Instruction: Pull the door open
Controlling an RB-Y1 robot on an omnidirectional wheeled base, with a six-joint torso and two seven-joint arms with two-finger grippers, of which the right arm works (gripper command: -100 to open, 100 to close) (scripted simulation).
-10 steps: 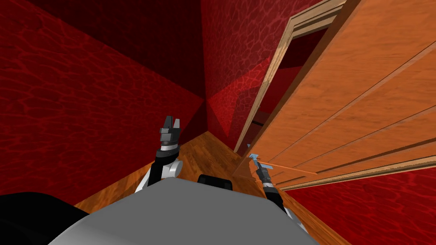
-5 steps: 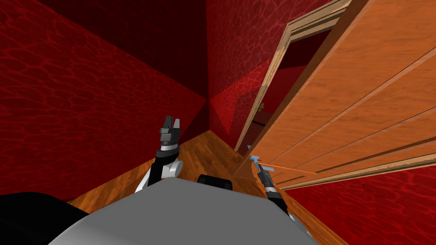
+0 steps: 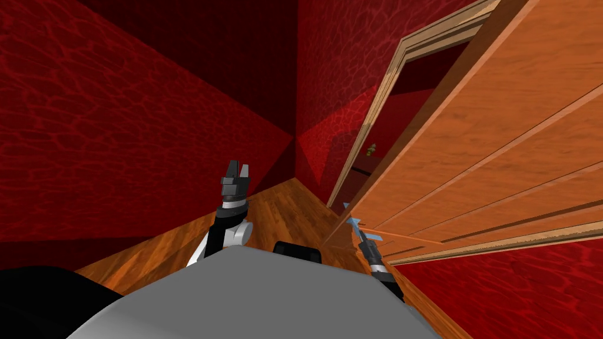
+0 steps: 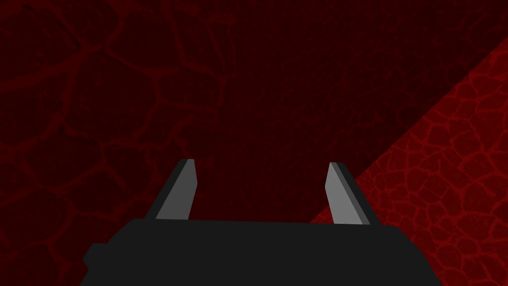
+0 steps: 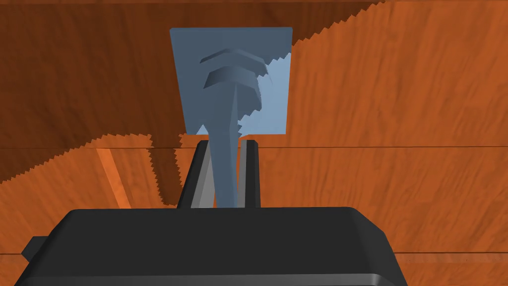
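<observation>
One door (image 3: 500, 147), ajar, swung off its frame (image 3: 377, 106). One blue-grey handle (image 5: 230, 124) sits near its free edge. Right gripper (image 5: 225, 145) clamps the lever, fingers narrow, pressing both sides. Left gripper (image 4: 261, 163) hangs wide, holding nothing. Small green thing (image 3: 371, 150) through the gap, too small to make out.

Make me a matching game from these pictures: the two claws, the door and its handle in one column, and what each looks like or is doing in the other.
Column one
1. left claw
2. right claw
3. door
4. handle

Column two
A. blue-grey, being gripped
B. orange-brown wood, standing ajar
C. open, holding nothing
D. shut on the handle

Pairs: 1-C, 2-D, 3-B, 4-A.
</observation>
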